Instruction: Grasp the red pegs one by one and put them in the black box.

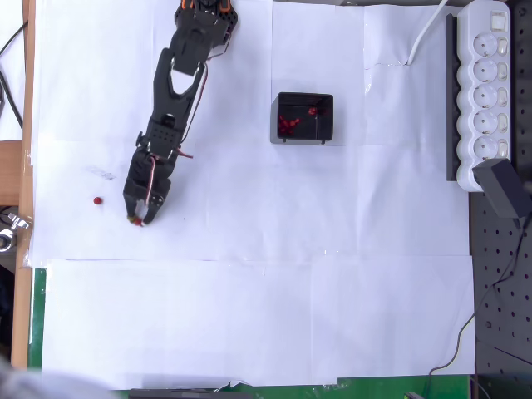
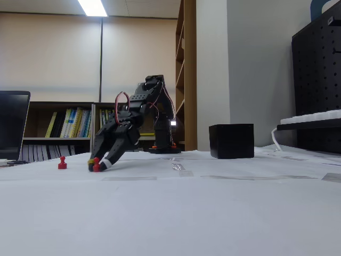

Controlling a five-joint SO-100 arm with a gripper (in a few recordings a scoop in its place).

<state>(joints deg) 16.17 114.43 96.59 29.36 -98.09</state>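
My black gripper (image 1: 140,220) reaches down to the white paper at the left of the overhead view, and its tips rest on the surface. One red peg (image 1: 136,221) stands on the paper, pinched between the tips; the fixed view shows this red peg (image 2: 96,165) snug between the fingers of the gripper (image 2: 98,166). Another red peg (image 1: 97,200) (image 2: 62,163) stands free a short way to the left. The black box (image 1: 304,140) (image 2: 231,141) sits well to the right, with several red pegs (image 1: 288,125) inside it.
A white power strip (image 1: 486,91) and a black adapter (image 1: 503,187) lie along the right edge, beside a black pegboard (image 1: 499,291). The paper ends at a wooden table edge (image 1: 21,249) on the left. A laptop (image 2: 13,125) stands at far left.
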